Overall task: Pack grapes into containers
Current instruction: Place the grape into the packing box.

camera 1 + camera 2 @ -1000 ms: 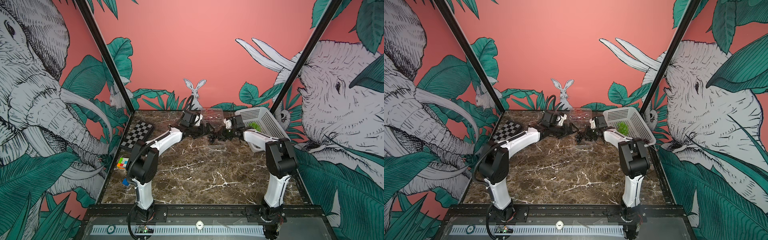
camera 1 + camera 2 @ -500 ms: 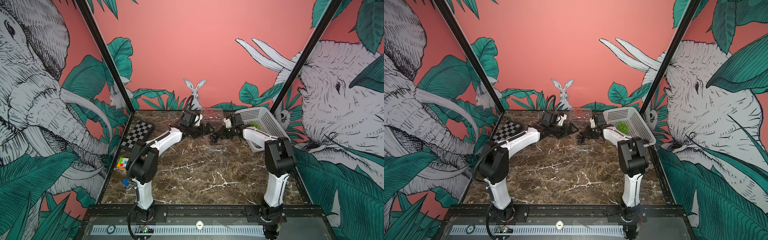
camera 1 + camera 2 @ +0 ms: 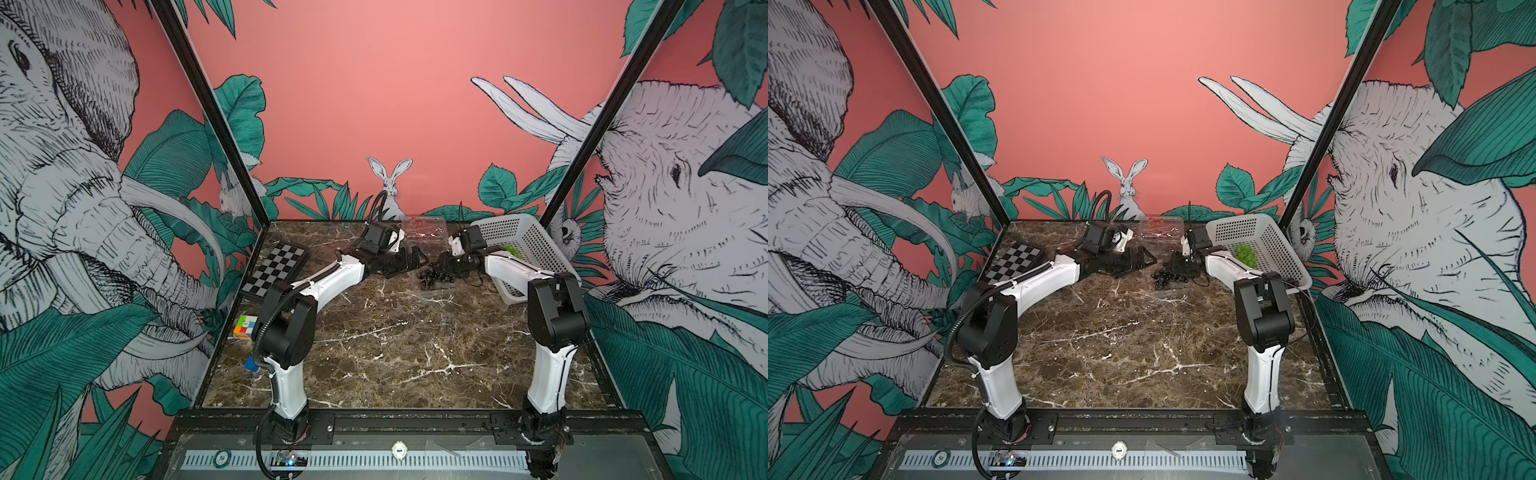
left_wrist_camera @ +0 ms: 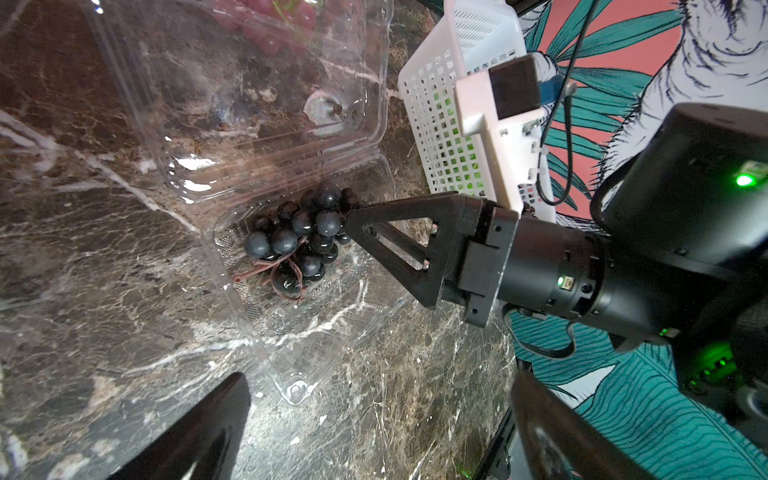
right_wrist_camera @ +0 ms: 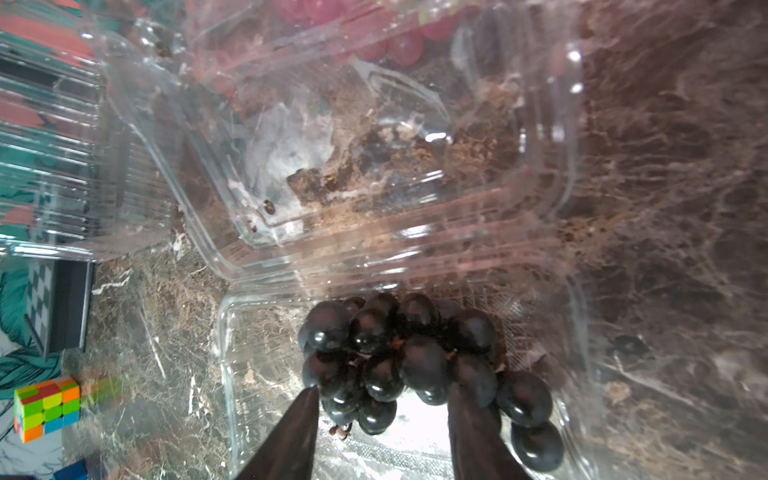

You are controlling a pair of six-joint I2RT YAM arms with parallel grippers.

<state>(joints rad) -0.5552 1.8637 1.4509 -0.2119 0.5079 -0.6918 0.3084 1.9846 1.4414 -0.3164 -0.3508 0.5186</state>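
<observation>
At far centre, dark grapes [image 5: 399, 357] sit in a container [image 5: 232, 374]: light, soft, slick; judged best taken at the stem [image 4: 266, 268]; right gripper [image 5: 382, 399] jaws apart astride them, left gripper [image 4: 380, 378] jaws wide apart

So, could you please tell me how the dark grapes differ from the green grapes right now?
Colour: the dark grapes are purple-black, the green grapes bright green.
Place: the dark grapes lie in an open clear box; the green grapes lie in the white basket.
Reach: the dark grapes sit between the fingers of the right end effector; no end effector is at the green grapes.
Both are small bunches.
</observation>
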